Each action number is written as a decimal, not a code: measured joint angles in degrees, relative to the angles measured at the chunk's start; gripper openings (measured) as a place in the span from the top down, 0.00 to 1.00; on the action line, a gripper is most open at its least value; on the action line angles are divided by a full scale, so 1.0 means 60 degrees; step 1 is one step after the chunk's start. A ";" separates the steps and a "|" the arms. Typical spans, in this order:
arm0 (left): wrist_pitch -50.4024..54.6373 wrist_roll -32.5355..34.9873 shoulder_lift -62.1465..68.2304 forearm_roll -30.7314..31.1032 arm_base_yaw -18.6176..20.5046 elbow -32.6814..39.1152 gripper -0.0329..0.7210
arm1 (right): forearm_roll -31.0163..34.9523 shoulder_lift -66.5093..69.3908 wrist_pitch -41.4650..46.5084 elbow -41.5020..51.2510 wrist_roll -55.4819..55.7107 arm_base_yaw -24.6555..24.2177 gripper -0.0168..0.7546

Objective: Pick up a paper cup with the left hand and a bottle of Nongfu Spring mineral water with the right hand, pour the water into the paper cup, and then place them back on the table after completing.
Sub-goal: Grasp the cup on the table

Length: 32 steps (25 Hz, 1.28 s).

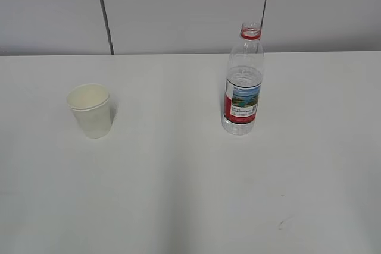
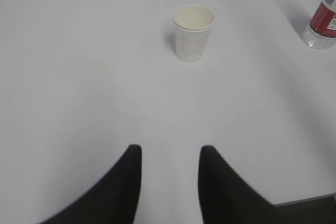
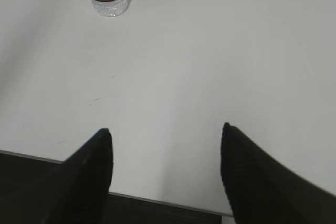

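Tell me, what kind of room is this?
Probably a lab or test room, not a home: a large plain white table before bare grey wall panels, with only a white paper cup and an uncapped clear plastic water bottle set out.

Cup and bottle stand well apart, unobstructed.

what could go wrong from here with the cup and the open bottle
The bottle stands uncapped and tall, so a clumsy grasp by the right tool could tip it and spill water. The paper cup looks light and thin; the left tool might push it away or crush it.
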 joint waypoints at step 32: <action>-0.8987 0.0000 0.6923 0.0082 0.0000 -0.0312 0.64 | 0.0478 0.6625 -0.8239 -0.0782 0.0212 0.0000 0.36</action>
